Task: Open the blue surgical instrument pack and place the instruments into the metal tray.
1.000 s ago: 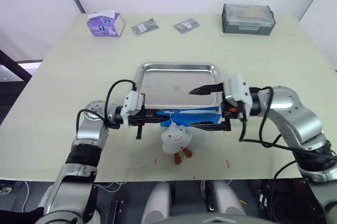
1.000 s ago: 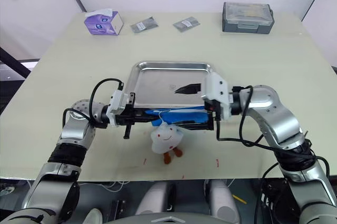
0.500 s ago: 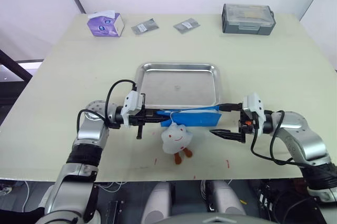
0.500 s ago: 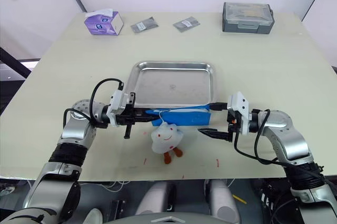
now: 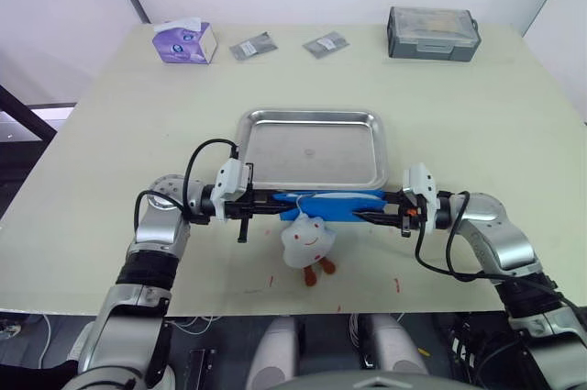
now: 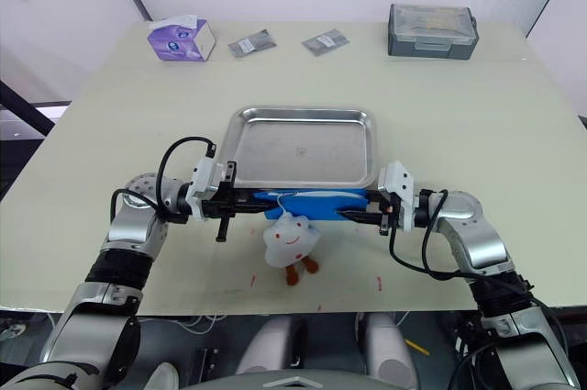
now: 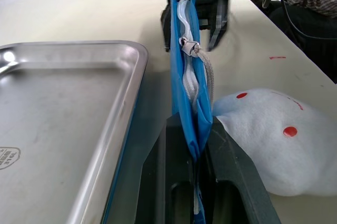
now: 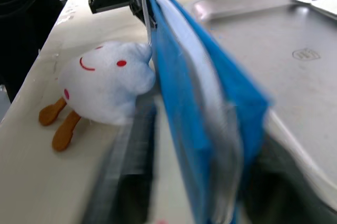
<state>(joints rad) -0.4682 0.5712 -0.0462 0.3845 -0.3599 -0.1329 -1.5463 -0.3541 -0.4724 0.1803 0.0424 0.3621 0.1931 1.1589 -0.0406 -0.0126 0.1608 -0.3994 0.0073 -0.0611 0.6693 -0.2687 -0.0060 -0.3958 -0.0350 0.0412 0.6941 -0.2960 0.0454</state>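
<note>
The blue surgical instrument pack [image 5: 330, 204] stands on its long edge along the near rim of the metal tray [image 5: 312, 117], which holds nothing. My left gripper [image 5: 266, 207] is shut on the pack's left end. At the right end, my right gripper [image 5: 367, 216] has its fingers drawn in on both sides of the pack [image 8: 195, 103]. A white plush toy [image 5: 307, 239] hangs by a cord from the pack's zipper and rests on the table. The instruments are hidden.
At the table's far edge are a purple tissue box [image 5: 183, 41], two grey foil packets [image 5: 252, 47] [image 5: 325, 43] and a grey lidded box [image 5: 432, 33]. The table's front edge lies just below the plush toy.
My right gripper left the tray's near right corner, swung out to the right wide open, then came in onto the pack's right end and narrowed. The left gripper kept its hold.
</note>
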